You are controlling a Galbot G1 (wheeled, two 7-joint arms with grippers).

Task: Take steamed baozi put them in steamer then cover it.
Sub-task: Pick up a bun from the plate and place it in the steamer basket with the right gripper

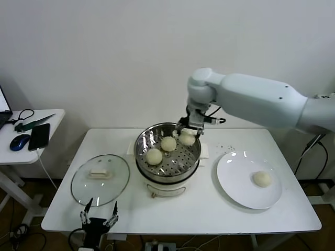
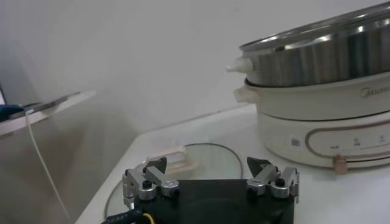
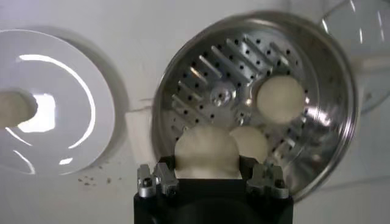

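Observation:
The steamer [image 1: 142, 152] is a shiny perforated basket on a cream pot base at the table's middle. Two steamed baozi [image 1: 154, 156] [image 1: 168, 143] lie on its floor. My right gripper [image 1: 188, 135] is shut on a third baozi [image 1: 187, 139], held just above the basket's back right rim. In the right wrist view this baozi [image 3: 206, 152] fills the gap between the jaws of the right gripper [image 3: 207, 169], over the steamer [image 3: 201, 67]. A further baozi [image 1: 262, 179] rests on the white plate [image 1: 235, 180]. My left gripper [image 1: 98, 215] waits open at the front left table edge.
The glass lid [image 1: 100, 179] lies flat on the table left of the steamer, just beyond the left gripper [image 2: 208, 164]. A side table [image 1: 52, 117] at far left carries a phone, a mouse and cables. A few crumbs lie between plate and steamer.

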